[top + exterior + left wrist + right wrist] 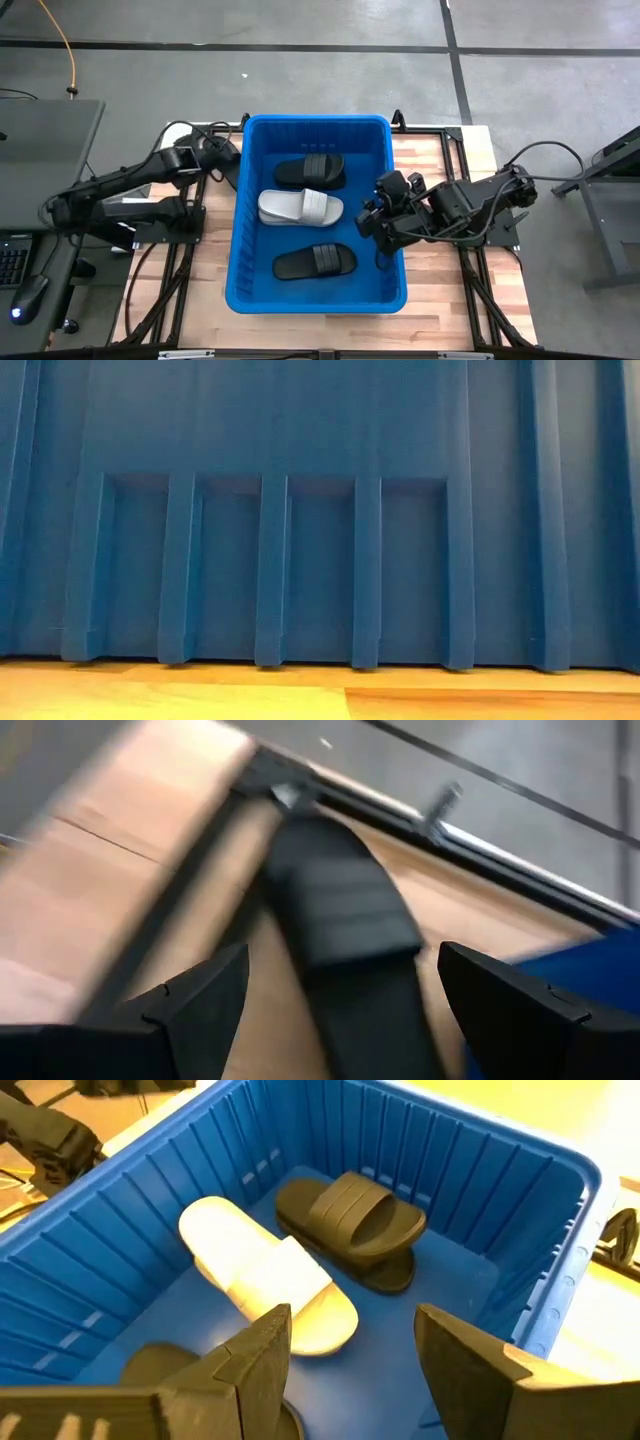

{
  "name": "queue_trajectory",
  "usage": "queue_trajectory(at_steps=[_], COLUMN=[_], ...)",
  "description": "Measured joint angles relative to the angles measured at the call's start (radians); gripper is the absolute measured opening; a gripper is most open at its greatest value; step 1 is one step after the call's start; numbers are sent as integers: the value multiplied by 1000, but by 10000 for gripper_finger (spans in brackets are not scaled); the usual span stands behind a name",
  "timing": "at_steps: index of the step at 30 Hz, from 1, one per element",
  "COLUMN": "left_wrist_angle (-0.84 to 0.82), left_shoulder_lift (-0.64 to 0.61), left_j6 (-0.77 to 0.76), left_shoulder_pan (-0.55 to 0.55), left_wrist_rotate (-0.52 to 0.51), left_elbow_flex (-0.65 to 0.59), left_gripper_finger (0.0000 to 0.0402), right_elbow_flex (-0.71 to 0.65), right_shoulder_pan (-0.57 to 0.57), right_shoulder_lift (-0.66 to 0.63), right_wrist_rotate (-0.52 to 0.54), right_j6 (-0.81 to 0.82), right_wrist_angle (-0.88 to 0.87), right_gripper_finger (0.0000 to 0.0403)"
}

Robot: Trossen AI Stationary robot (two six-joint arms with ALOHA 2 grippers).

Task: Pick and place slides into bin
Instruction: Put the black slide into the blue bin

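- Blue bin point(240, 215) at table centre, ribbed walls filling the low view.
- Five slides inside: stacked black pair point(311, 169) at the far end, stacked light grey pair point(300, 207) in the middle, third black slide point(314, 262) at the near end; straps up, only the near one lying apart from the others.
- Fourth black slide point(345, 920) on the wooden table point(440, 290) outside the bin, beside the bin's far left corner, lying ahead of the left gripper point(345, 1000).
- Left gripper spread wide, fingers point(195, 1000) either side of that sandal's line, holding nothing.
- Right gripper point(378, 222) above the bin's right wall, partly parted, empty, pointing down at the grey sandals.
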Motion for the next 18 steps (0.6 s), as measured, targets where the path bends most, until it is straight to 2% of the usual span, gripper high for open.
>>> queue_trajectory(at_steps=[3, 6, 8, 11, 13, 18], left_wrist_angle=[174, 341, 354, 258, 259, 394], left_shoulder_lift=[-4, -3, 0, 0, -2, -1], left_j6=[35, -18, -64, -119, -173, -326], left_shoulder_pan=[26, 47, 69, 110, 137, 194], left_wrist_rotate=[65, 124, 140, 137, 141, 260], left_elbow_flex=[-66, -127, -146, -169, -188, -257], left_gripper_finger=[315, 315, 315, 315, 315, 315], right_elbow_flex=[0, 0, 0, 0, 0, 0], right_shoulder_pan=[0, 0, 0, 0, 0, 2], right_shoulder_lift=[0, 0, 0, 0, 0, 0], right_wrist_rotate=[6, 6, -3, -20, -23, 2], right_j6=[1, 11, 10, 8, 8, -9], right_wrist_angle=[5, 7, 7, 6, 6, 6], right_gripper_finger=[201, 201, 200, 200, 202, 200])
